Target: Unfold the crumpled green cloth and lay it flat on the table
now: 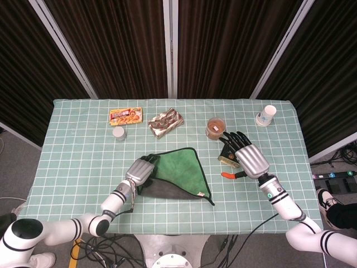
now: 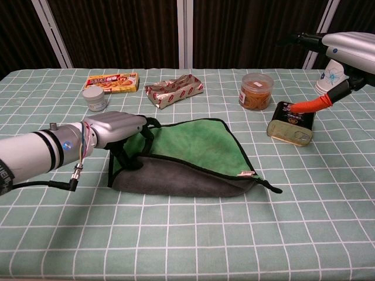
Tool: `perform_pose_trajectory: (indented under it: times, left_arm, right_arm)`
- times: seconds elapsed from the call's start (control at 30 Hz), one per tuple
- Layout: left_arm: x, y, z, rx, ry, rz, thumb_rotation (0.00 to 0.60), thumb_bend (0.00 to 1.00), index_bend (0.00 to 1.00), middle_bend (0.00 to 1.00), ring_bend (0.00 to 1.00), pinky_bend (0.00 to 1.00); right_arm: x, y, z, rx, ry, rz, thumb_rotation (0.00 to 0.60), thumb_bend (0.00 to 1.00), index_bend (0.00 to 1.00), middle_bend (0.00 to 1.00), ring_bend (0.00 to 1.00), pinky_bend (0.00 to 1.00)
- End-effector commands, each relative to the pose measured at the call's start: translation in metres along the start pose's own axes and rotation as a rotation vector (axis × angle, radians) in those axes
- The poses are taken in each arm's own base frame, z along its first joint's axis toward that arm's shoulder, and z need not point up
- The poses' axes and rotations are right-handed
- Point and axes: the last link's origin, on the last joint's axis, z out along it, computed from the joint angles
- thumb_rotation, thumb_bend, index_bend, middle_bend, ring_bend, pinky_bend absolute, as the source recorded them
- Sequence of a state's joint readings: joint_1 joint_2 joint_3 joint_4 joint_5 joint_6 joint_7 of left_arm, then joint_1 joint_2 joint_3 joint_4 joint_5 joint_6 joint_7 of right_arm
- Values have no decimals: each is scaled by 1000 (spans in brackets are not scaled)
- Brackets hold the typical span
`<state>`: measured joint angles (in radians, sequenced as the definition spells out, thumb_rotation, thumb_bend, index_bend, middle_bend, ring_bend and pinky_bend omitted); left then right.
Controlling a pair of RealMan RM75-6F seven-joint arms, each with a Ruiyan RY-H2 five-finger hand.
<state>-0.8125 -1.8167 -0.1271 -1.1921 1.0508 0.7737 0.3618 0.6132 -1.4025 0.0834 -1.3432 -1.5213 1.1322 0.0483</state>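
Two hands show in the head view, and between them we see the green cloth (image 1: 181,167) lying near the middle of the checked table (image 1: 72,162), folded over itself into a rough triangle with a grey underside showing along its near edge. Our left hand (image 1: 142,170) rests on the cloth's left corner, fingers curled down onto the fabric; from here we cannot tell whether they actually pinch it. Our right hand (image 1: 245,156) hovers well to the right of the cloth, fingers spread and holding nothing, above a small tin (image 1: 228,158). Further back sit a yellow snack box (image 1: 125,116), a small white jar (image 1: 118,133), a foil packet (image 1: 165,121), a clear tub (image 1: 216,128) and a paper cup (image 1: 266,115). Turning to the chest view, the left hand (image 2: 117,129) lies on the cloth (image 2: 193,146), with dark fingers (image 2: 132,155) hooked over the left edge and the green layer raised a little there. The right hand (image 2: 343,58) is only partly in frame at the upper right, an orange fingertip (image 2: 310,105) pointing left just above the tin (image 2: 291,123), apart from the cloth.
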Motion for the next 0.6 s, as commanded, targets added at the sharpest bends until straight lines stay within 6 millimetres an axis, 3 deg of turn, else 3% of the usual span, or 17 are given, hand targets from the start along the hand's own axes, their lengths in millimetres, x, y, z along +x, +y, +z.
perform_pose_trajectory:
  times: [0.03, 0.3, 0.6]
  left_arm:
    - [2, 1, -2, 2, 12, -17, 600, 274, 619, 143, 41, 157]
    - [12, 0, -26, -13, 69, -44, 600, 304, 672, 182, 43, 157]
    - [5, 12, -69, -78, 40, -57, 600, 311, 679, 185, 44, 157]
  right_arm:
    - [1, 0, 0, 1, 3, 2, 351, 0, 54, 0, 0, 0]
    - [4, -1, 0, 9, 17, 14, 356, 0, 56, 0, 0, 0]
    - [5, -3, -2, 17, 20, 16, 353, 0, 55, 0, 0, 0]
